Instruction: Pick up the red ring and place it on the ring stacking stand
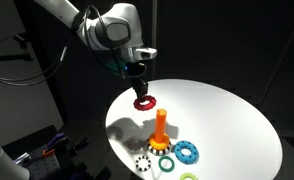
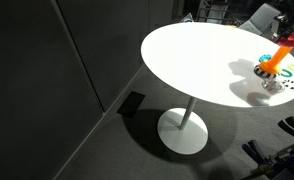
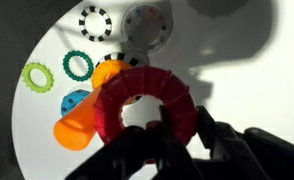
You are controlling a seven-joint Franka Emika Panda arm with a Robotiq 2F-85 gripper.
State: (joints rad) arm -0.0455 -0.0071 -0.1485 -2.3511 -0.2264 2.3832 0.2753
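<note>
Gripper (image 1: 141, 93) tight on red ring (image 3: 169, 88) (rim)

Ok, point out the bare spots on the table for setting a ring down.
The table is bare over the wide stretch from the stand to the opposite rim. Crowded: the edge around the stand's base, where the blue ring, black-and-white ring and green ring cluster. The red ring is held up near them.

No writing, brand, number or sign can be read in any view. The red ring (image 3: 145, 100), the ring stacking stand (image 1: 160, 125) and the white bench (image 2: 197, 60) show plain, unmarked surfaces. The black-and-white ring (image 3: 94, 22) bears only a striped pattern, no characters.
</note>
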